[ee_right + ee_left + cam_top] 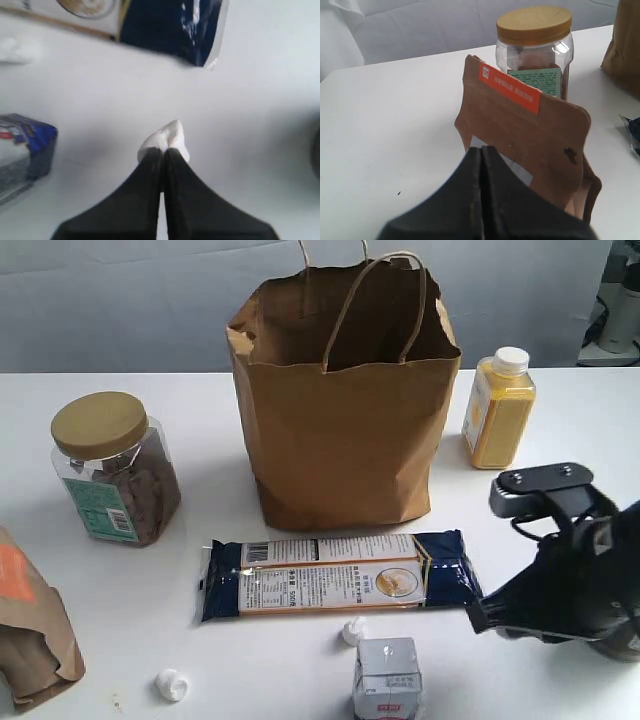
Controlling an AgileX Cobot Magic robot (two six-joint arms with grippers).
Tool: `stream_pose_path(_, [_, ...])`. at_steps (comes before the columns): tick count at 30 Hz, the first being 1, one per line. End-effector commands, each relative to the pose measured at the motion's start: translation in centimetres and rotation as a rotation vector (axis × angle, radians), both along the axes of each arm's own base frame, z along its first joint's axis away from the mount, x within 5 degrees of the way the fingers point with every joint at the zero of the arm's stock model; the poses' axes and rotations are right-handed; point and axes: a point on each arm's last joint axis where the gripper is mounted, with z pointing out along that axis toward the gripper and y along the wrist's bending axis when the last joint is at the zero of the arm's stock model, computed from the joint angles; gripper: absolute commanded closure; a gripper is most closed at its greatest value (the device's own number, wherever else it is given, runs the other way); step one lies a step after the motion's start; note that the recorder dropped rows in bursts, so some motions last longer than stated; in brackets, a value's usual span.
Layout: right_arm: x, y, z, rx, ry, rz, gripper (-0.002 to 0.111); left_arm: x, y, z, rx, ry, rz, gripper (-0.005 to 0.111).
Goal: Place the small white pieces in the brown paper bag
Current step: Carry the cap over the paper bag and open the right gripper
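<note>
Right gripper (162, 152): jaws pressed together on a white piece (168, 136) that pokes out past the tips. It is off the table (560, 410).
Left gripper (481, 150): fingers together with nothing between them, just before the small bag (535, 130).
Loose pieces: two lie on the table in front of the pasta pack (335, 575). One (352, 632) is just beside the carton (388, 675), the other (171, 684) is well off toward the left arm's side.
Look: small, white, lumpy and rounded.
Handling: I judge them light and soft, apt to squash or slip, so I'd pinch across the middle.
Bag (345, 430): upright behind the pack, mouth open, with a jagged rim and two loop handles. The thin paper may tip if nudged, so I'd release from above.
</note>
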Motion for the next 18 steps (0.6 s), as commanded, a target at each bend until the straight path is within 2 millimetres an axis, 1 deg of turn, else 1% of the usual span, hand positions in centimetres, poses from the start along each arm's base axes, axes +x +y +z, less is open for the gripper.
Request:
stream_pose_path(1, [-2.7,-1.3,3.9,0.254,-0.201,0.016,0.108,0.0,-0.1,0.0,-0.011,-0.007,-0.007,0.107])
stream_pose_path(3, [-4.0,-2.1,7.7,0.441,-0.391,0.011,0.108,0.0,-0.1,0.0,-0.011,-0.007,-0.007,0.107])
stream_pose_path(4, [-4.6,-2.6,9.9,0.545,-0.492,-0.011,0.108,0.0,-0.1,0.0,-0.011,-0.007,-0.007,0.107])
stream_pose_path(7, [-5.4,-3.5,13.7,0.674,-0.651,-0.029,0.108,0.0,-0.1,0.0,-0.011,-0.007,-0.007,0.107])
stream_pose_path(10, [-5.2,-3.5,16.7,0.731,-0.733,-0.027,0.108,0.0,-0.1,0.0,-0.011,-0.007,-0.007,0.107])
stream_pose_path(11, [-4.9,-3.2,17.7,0.741,-0.751,-0.022,0.108,0.0,-0.1,0.0,-0.011,-0.007,-0.007,0.107])
stream_pose_path(13, [-3.7,-2.2,19.0,0.736,-0.761,-0.011,0.108,0.0,-0.1,0.0,-0.011,-0.007,-0.007,0.107])
stream_pose_path(18, [1.4,2.1,20.1,0.665,-0.699,0.029,0.108,0.0,-0.1,0.0,-0.011,-0.007,-0.007,0.107])
